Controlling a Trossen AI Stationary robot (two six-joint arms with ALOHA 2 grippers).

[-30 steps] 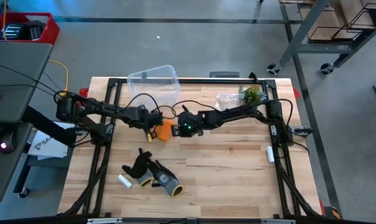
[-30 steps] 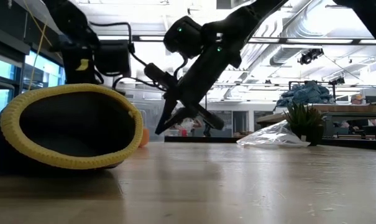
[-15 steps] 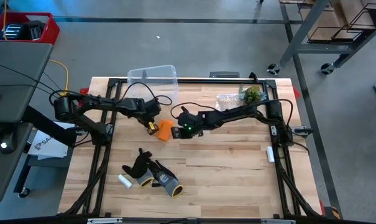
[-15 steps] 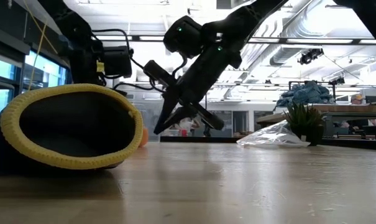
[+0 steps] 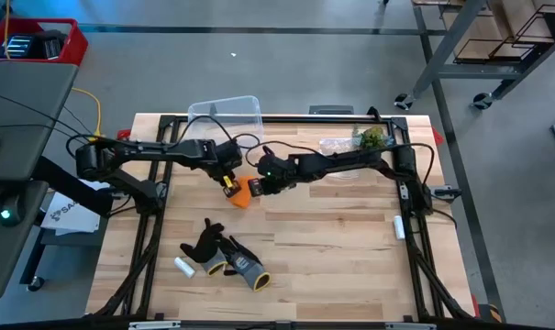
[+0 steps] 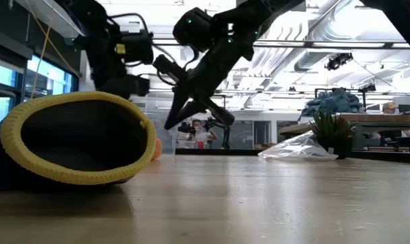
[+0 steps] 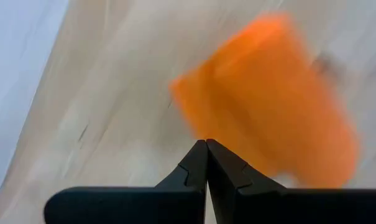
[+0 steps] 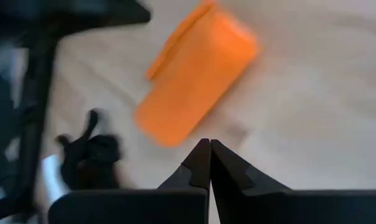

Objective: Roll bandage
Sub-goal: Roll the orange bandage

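Orange bandage (image 5: 244,192), a stubby roll, lies on the wooden table (image 5: 332,247) between both grippers. Left gripper (image 7: 206,144) and right gripper (image 8: 209,143) hover just above it, fingers pressed together, holding nothing. No lettering is readable.

My work surface is a pale wooden plank table (image 5: 332,247) with a black frame. On it lie an orange fabric bandage (image 5: 244,192), black-grey-yellow gloves (image 5: 227,257), a small white cylinder (image 5: 183,267), a clear plastic tub (image 5: 226,117), and what looks like a crinkled plastic bag with greenery (image 5: 352,144).
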